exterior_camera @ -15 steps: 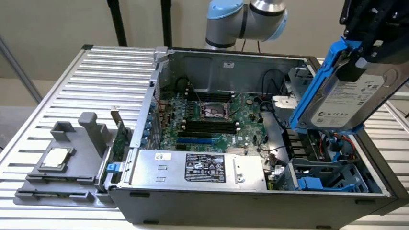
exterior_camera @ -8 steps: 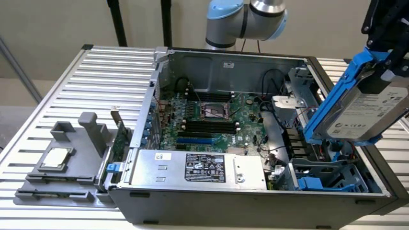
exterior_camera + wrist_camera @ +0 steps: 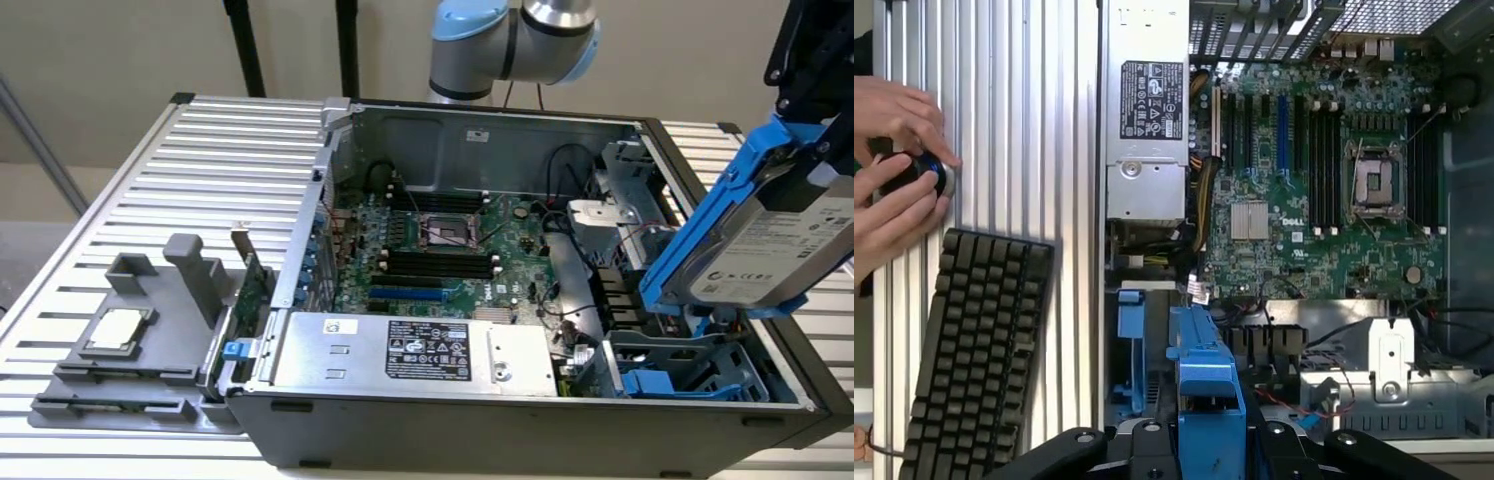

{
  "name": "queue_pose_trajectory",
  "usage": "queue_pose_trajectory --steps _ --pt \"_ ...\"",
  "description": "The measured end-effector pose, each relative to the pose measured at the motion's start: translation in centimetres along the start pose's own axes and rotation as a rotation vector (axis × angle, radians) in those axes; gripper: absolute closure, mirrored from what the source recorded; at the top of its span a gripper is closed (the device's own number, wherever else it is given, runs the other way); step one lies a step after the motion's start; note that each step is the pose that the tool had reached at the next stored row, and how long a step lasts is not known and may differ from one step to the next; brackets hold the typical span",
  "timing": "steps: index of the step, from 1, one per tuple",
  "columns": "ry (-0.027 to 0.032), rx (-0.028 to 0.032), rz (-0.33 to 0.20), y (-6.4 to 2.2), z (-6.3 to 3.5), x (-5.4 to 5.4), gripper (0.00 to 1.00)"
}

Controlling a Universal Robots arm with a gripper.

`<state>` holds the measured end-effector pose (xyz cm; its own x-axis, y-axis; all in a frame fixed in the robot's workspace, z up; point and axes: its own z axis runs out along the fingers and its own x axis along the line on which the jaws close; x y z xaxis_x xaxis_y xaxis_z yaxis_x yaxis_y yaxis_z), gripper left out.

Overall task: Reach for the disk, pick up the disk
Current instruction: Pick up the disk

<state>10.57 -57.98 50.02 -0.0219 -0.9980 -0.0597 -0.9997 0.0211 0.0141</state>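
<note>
The disk (image 3: 781,250) is a silver-grey hard drive with a white label, framed by blue carrier rails. It hangs tilted above the drive bay (image 3: 694,365) at the exterior view's right side of the open computer case. My gripper (image 3: 817,165) reaches down from the upper right and is shut on the disk's upper end. In the wrist view the blue carrier edge of the disk (image 3: 1204,375) sits between my black fingers (image 3: 1146,440), with my gripper (image 3: 1206,445) closed around it.
The open case (image 3: 534,420) holds a motherboard (image 3: 454,250), a power supply (image 3: 414,350) and empty blue caddies (image 3: 654,382). A small CPU chip (image 3: 118,328) lies on a grey fixture at the left. A keyboard (image 3: 979,350) and a person's hands (image 3: 899,150) rest on the slatted table.
</note>
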Motion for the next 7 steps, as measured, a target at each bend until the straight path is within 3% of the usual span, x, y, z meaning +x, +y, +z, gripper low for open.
queue_pose_trajectory --steps 7 --pt "0.0002 -0.0002 0.0 0.0 0.01 0.04 0.67"
